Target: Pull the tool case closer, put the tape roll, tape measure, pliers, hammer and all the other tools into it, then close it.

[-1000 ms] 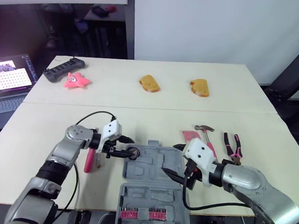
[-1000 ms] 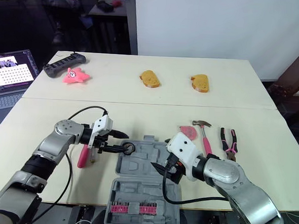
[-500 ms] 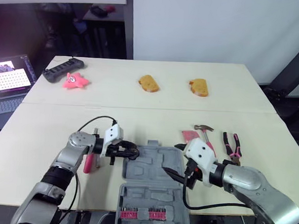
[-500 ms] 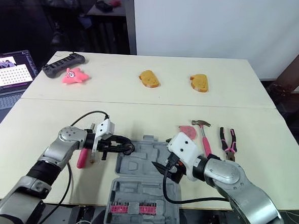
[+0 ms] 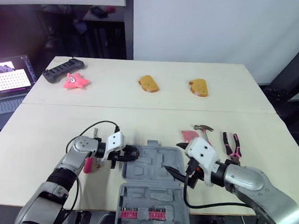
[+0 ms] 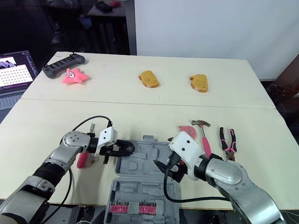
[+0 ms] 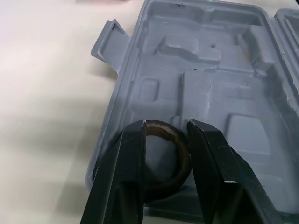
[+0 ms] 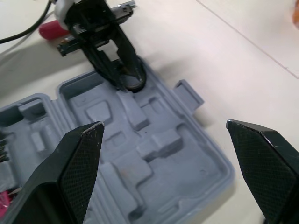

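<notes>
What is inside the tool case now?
In the tool case, the tape roll, held by the left gripper, is at the far-left corner; pink bits lie in the near half. The recess under the roll is hidden.

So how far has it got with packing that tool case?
Done: the tool case sits open at the table's front edge, close to the robot. In hand: the left gripper holds the tape roll at a corner of the case, and the right gripper hovers open above it. Left: the tape measure, hammer, pliers and a pink-handled tool lie outside, and the lid needs closing.
</notes>
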You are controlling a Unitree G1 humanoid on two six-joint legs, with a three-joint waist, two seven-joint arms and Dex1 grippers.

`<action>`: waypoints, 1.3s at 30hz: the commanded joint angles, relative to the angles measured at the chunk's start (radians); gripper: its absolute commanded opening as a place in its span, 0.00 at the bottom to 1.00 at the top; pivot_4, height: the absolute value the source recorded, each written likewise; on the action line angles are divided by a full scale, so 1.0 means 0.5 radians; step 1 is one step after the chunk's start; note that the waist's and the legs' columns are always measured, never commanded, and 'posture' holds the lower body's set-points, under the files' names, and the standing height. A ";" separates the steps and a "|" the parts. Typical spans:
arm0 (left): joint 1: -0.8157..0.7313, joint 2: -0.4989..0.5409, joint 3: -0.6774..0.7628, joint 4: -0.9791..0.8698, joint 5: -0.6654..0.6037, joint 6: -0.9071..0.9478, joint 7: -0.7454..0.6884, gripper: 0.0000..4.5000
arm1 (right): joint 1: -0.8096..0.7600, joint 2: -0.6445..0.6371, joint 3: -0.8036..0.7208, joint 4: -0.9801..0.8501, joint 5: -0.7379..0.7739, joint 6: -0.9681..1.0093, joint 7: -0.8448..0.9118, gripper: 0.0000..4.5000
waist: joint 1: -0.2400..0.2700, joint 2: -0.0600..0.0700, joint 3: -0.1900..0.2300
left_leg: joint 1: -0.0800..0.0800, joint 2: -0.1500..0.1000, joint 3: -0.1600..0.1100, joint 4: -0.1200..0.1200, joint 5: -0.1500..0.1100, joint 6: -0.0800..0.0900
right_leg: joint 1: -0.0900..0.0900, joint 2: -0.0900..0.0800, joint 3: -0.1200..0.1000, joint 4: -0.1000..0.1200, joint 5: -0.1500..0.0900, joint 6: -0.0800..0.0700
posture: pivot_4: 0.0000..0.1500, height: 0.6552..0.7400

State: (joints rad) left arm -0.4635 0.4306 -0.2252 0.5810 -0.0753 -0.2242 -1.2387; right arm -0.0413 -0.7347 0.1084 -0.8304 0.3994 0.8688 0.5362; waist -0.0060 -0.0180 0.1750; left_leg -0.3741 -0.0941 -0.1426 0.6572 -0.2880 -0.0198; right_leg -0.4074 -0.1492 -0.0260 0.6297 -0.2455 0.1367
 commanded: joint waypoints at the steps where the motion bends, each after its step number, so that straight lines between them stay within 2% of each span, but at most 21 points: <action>1: 0.012 0.014 -0.030 0.058 0.052 0.001 0.018 0.32 | -0.012 0.001 -0.054 -0.085 0.033 -0.005 0.007 1.00 | 0.000 0.000 0.000 | 0.000 0.000 0.000 0.000 0.000 0.000 | 0.000 0.000 0.000 0.000 0.000 0.000 | 1.00 1.00; 7: -0.009 0.033 0.038 -0.049 -0.062 0.080 -0.053 0.32 | -0.009 -0.003 -0.096 -0.067 0.050 -0.026 0.019 1.00 | -0.003 0.000 0.000 | 0.000 0.000 0.000 0.000 0.000 0.000 | 0.000 0.000 0.000 0.000 0.000 0.000 | 1.00 1.00; 12: -0.009 0.160 0.165 -0.525 -0.346 0.384 -0.200 0.32 | 0.057 -0.007 -0.289 -0.034 0.118 -0.089 0.087 1.00 | -0.004 -0.001 0.001 | -0.002 0.000 -0.001 0.000 0.000 0.000 | -0.001 0.000 0.000 0.000 0.000 0.000 | 1.00 1.00; 15: 0.061 0.351 0.280 -0.869 -0.499 0.647 -0.221 0.32 | 0.223 -0.054 -0.542 0.052 0.145 -0.222 0.219 1.00 | -0.004 0.000 0.001 | -0.002 0.001 -0.001 0.000 0.000 0.000 | -0.001 0.000 0.000 -0.001 0.000 0.000 | 1.00 1.00; 18: 0.150 0.603 0.452 -1.045 -0.617 0.924 -0.206 0.32 | 0.504 -0.091 -0.888 0.165 0.139 -0.409 0.392 1.00 | -0.005 0.000 0.001 | -0.001 0.001 0.000 -0.003 -0.001 0.001 | 0.000 0.000 0.000 -0.002 0.000 0.000 | 1.00 1.00; 22: 0.383 0.978 0.705 -0.760 -0.532 0.940 -0.171 0.32 | 0.913 -0.074 -1.332 0.409 0.076 -0.727 0.638 1.00 | -0.014 0.004 0.002 | 0.005 0.002 0.004 -0.011 -0.001 0.001 | 0.000 0.002 0.003 -0.002 0.000 0.000 | 1.00 1.00; 26: 0.562 1.096 0.949 -0.367 -0.510 0.771 -0.051 0.32 | 1.076 -0.024 -1.548 0.663 0.053 -0.975 0.752 1.00 | -0.008 0.006 0.002 | 0.007 0.003 0.007 -0.015 -0.001 0.001 | 0.000 0.001 0.005 -0.003 0.000 -0.001 | 1.00 1.00; 29: 0.678 1.132 1.064 -0.132 -0.483 0.653 0.010 0.48 | 1.138 -0.012 -1.621 0.818 0.017 -1.120 0.803 1.00 | -0.006 0.005 0.003 | 0.007 0.003 0.007 -0.015 -0.001 0.001 | 0.000 0.001 0.005 -0.004 0.000 -0.001 | 1.00 1.00; 33: 0.883 1.166 1.160 0.125 -0.434 0.419 0.056 0.91 | 1.170 -0.031 -1.704 1.009 0.037 -1.216 0.888 1.00 | -0.003 0.006 0.003 | 0.006 0.003 0.007 -0.016 -0.001 0.001 | -0.001 -0.001 0.005 -0.005 0.000 -0.001 | 1.00 1.00; 34: 0.920 1.169 1.203 0.158 -0.457 0.403 0.061 0.99 | 1.171 -0.044 -1.720 1.076 0.027 -1.255 0.912 1.00 | -0.003 0.006 0.003 | 0.006 0.003 0.007 -0.016 -0.001 0.001 | -0.001 -0.001 0.005 -0.005 0.000 -0.001 | 1.00 1.00; 39: 0.991 1.179 1.282 0.188 -0.477 0.336 0.054 0.99 | 1.165 -0.098 -1.774 1.286 0.013 -1.360 0.987 1.00 | 0.025 0.006 0.003 | 0.006 0.004 0.007 -0.016 -0.001 0.000 | -0.001 -0.001 0.005 -0.007 -0.001 -0.001 | 1.00 1.00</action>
State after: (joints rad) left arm 0.0320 0.9979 0.3823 0.6873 -0.2967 -0.0351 -1.2124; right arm 0.5423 -0.7676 -0.7447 -0.1916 0.4051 0.2166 1.0195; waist 0.0064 -0.0152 0.1763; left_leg -0.3713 -0.0922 -0.1391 0.6492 -0.2887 -0.0197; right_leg -0.4077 -0.1496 -0.0234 0.6264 -0.2458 0.1364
